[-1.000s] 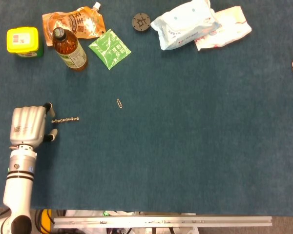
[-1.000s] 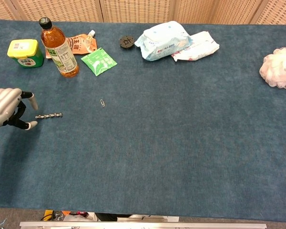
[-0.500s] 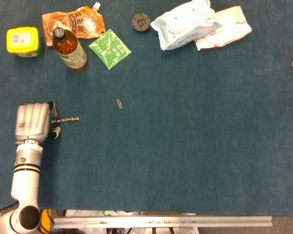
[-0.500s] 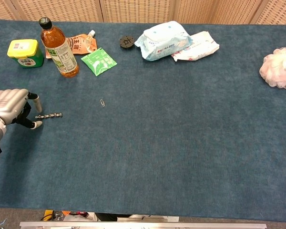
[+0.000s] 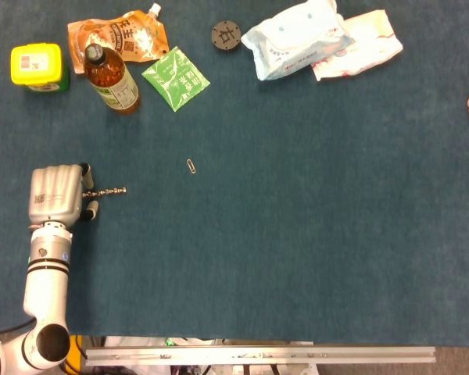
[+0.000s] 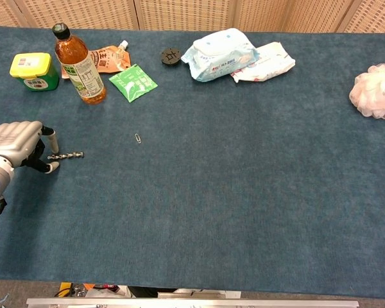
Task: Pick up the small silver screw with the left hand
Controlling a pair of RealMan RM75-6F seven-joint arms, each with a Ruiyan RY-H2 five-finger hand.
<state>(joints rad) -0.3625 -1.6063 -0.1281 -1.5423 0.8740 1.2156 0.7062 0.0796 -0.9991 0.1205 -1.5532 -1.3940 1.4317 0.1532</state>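
Observation:
The small silver screw lies flat on the blue cloth at the left, its length running left to right; the chest view shows the screw too. My left hand sits just left of it, low over the cloth. A finger and the thumb are spread apart on either side of the screw's left end, not closed on it. In the chest view the left hand has its fingertips right beside that end. The right hand is in neither view.
A paper clip lies right of the screw. Along the far edge stand a yellow-lidded jar, a tea bottle, an orange pouch, a green sachet, a black disc and wipes packs. A pink puff sits far right.
My left hand has slid right toward the screw, so that finger and thumb now flank its left end. The screw has not moved.

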